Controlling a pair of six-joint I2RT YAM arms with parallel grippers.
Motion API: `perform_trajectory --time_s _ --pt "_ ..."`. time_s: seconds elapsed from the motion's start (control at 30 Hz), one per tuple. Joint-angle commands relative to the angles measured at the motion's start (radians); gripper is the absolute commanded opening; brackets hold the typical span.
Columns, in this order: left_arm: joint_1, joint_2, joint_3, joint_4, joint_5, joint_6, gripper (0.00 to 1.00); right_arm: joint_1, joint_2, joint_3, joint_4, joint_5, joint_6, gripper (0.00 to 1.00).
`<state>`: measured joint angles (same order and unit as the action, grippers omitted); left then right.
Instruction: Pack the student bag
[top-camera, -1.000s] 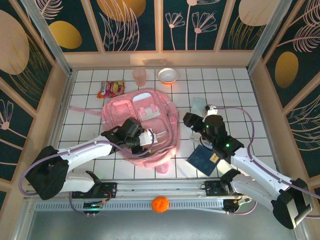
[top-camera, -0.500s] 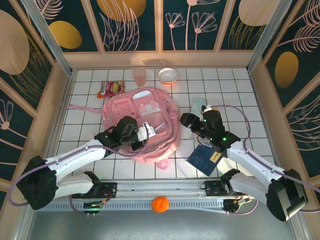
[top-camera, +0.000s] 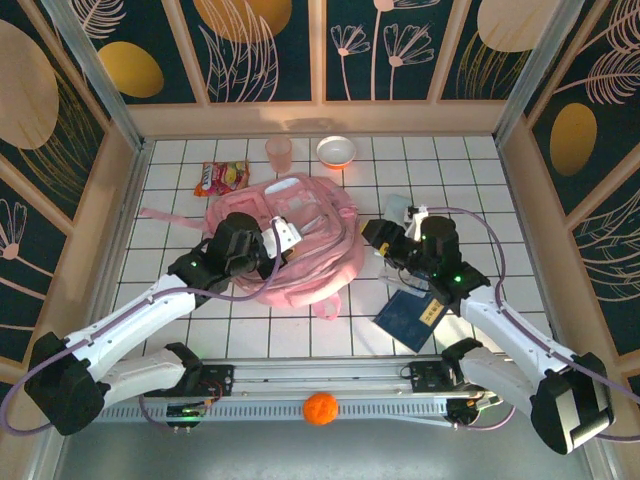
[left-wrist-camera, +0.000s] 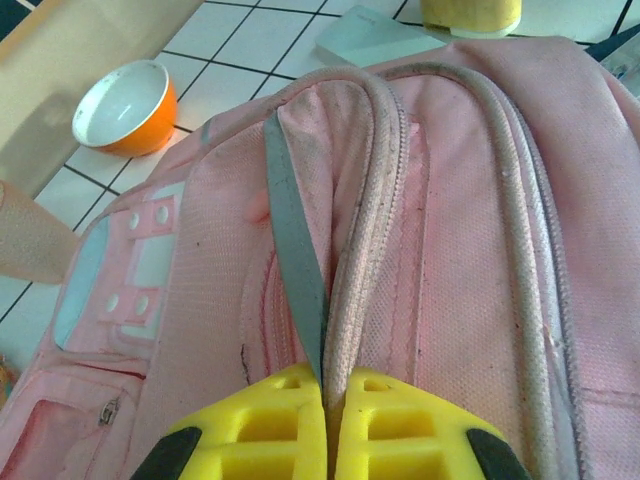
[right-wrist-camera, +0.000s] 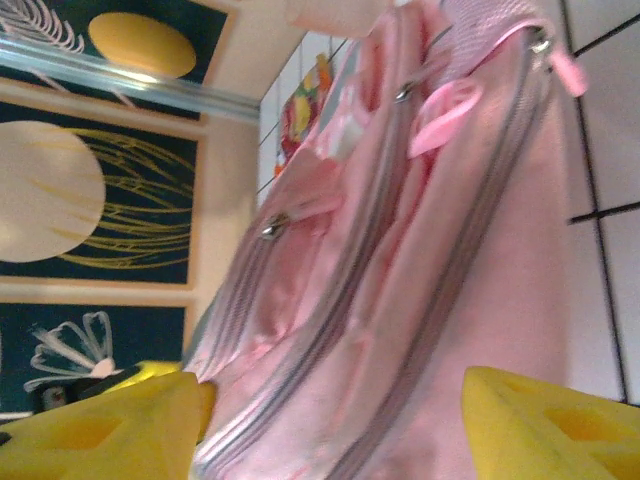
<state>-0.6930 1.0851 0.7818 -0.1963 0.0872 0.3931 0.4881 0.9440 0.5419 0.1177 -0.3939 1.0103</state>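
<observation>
Left wrist view, bottom centre: left gripper (left-wrist-camera: 328, 400) is clenched on the zip edge of the bag (left-wrist-camera: 450, 230), a sound hold for soft, floppy, likely light fabric, while right gripper (right-wrist-camera: 335, 425) gapes released.

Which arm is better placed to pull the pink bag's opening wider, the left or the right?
Left, probably. The left tool is shut on the student bag at its zip edge; the right tool stands open at the bag's side, gripping nothing.
</observation>
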Motion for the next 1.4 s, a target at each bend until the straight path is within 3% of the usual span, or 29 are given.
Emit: perform_trajectory --time_s 0.0,0.3,0.63,0.8,0.9,0.97,1.1,1.17,1.23,1.27,1.37 --pt "0.012 -0.03 0.061 0.089 -0.019 0.013 0.0 0.028 0.011 0.035 -0.02 -0.061 0.111 0.7" --pt "0.014 -0.041 0.056 0.137 -0.03 -0.002 0.0 0.084 0.076 0.051 -0.043 -0.058 0.231 0.68" --pt "0.013 -0.047 0.056 0.154 -0.012 -0.017 0.0 0.144 0.172 0.035 0.045 -0.052 0.281 0.6" --pt "0.016 -0.054 0.059 0.141 -0.025 -0.01 0.0 0.168 0.187 0.034 0.083 -0.035 0.283 0.4" --pt "0.042 -0.058 0.06 0.131 -0.06 -0.011 0.0 0.197 0.184 0.026 0.099 -0.015 0.295 0.14" --pt "0.072 -0.067 0.049 0.135 -0.062 -0.007 0.0 0.224 0.181 0.022 0.086 0.003 0.299 0.03" --pt "0.094 -0.059 0.041 0.131 -0.012 -0.004 0.0 0.289 0.172 0.009 0.142 0.043 0.3 0.0" --pt "0.093 -0.051 0.038 0.113 0.057 -0.005 0.18 0.303 0.176 0.019 0.185 0.053 0.29 0.0" --pt "0.093 -0.05 0.03 0.096 0.128 0.005 0.47 0.309 0.185 0.044 0.184 0.062 0.272 0.0" --pt "0.093 -0.053 0.03 0.088 0.155 0.01 0.55 0.31 0.189 0.055 0.178 0.065 0.263 0.0" --pt "0.094 -0.06 0.042 0.054 0.264 0.013 0.63 0.311 0.199 0.075 0.171 0.07 0.246 0.0"
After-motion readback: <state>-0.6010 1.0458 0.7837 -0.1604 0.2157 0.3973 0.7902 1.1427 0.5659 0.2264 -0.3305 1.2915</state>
